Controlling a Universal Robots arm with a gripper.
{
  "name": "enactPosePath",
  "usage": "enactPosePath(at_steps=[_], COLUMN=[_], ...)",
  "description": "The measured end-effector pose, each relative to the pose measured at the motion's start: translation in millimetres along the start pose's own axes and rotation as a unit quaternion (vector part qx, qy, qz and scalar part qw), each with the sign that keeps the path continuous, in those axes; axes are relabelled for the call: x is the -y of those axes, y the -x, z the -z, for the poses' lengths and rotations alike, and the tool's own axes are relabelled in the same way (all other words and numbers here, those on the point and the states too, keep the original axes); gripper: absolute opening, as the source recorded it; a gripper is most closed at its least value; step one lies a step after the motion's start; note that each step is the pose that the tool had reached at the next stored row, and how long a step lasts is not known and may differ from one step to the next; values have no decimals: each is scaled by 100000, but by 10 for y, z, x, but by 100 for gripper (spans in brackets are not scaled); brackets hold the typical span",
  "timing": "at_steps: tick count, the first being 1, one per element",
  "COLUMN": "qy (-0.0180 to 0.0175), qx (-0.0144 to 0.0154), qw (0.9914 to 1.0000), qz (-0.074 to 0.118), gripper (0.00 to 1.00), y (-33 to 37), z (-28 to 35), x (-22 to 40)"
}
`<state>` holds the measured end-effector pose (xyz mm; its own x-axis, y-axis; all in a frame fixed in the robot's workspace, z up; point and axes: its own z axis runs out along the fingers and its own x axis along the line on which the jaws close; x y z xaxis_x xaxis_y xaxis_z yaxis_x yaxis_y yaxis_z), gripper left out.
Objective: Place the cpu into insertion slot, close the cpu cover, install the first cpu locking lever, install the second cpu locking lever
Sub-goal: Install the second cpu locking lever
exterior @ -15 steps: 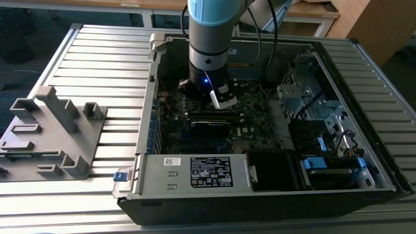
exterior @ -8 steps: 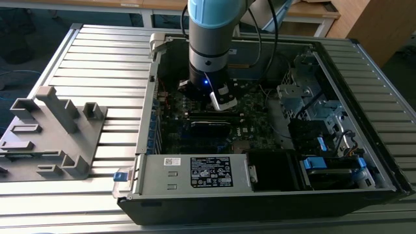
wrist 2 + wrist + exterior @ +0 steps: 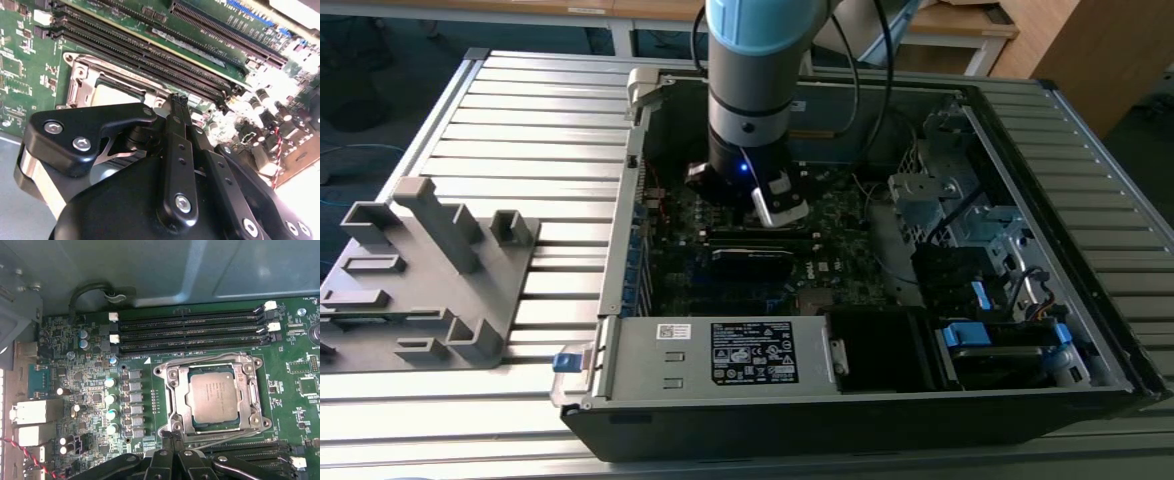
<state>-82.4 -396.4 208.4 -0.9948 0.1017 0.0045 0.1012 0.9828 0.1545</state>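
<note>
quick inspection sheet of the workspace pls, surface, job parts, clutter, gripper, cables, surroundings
surface: ribbed grey metal table carrying an open computer case.
job's things: cpu seated in the insertion slot; cpu cover lies down around it.
clutter: grey plastic fixture on the table at the exterior view's left.
grippers: gripper low over the motherboard, tips together at the socket's edge.
cables: black cables hang into the case; red and black wires near the ports.
surroundings: wooden furniture behind.

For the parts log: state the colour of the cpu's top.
Dull silver-grey metal; the cpu shows best in the first wrist view.
</note>
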Motion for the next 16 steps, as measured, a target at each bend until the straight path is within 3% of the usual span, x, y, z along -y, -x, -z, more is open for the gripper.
enactPosePath(at_steps=[5, 10, 16], qy=[17, 329, 417], qx=[10, -19, -28], qw=[100000, 99999, 99999], qz=[-53, -75, -85], gripper=[11, 11, 11], y=[7, 10, 11], z=[11, 21, 22], x=[36, 63, 82])
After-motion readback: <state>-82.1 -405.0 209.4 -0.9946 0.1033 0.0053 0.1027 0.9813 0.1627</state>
